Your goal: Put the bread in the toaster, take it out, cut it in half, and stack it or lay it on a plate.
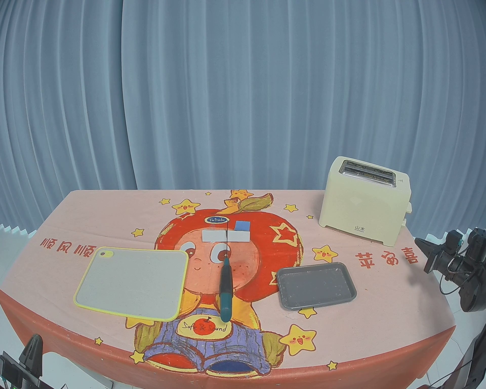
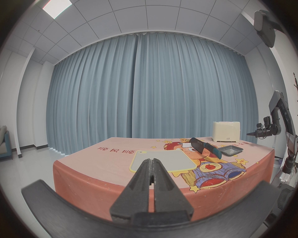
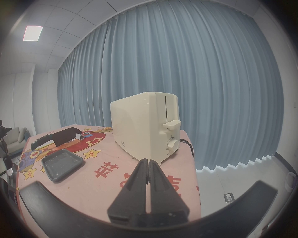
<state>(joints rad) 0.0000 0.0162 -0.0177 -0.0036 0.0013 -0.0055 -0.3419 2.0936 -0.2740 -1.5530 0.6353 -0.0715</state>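
This looks like a test room or lab, not a home kitchen. A pleated grey-blue curtain (image 2: 149, 86) closes the far side from floor to ceiling. Overhead is a white ceiling of square panels (image 2: 155, 15) with a flat light panel (image 2: 56, 6). The desk (image 1: 101, 218) wears a pink cartoon-printed cloth and carries a cream two-slot toaster (image 1: 365, 200).

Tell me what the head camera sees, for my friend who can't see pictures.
On a pink cartoon tablecloth sit a cream toaster at the far right, a grey tray nearer the front, a teal-handled knife in the middle, and a yellow-rimmed cutting board on the left. Blue curtains hang behind.
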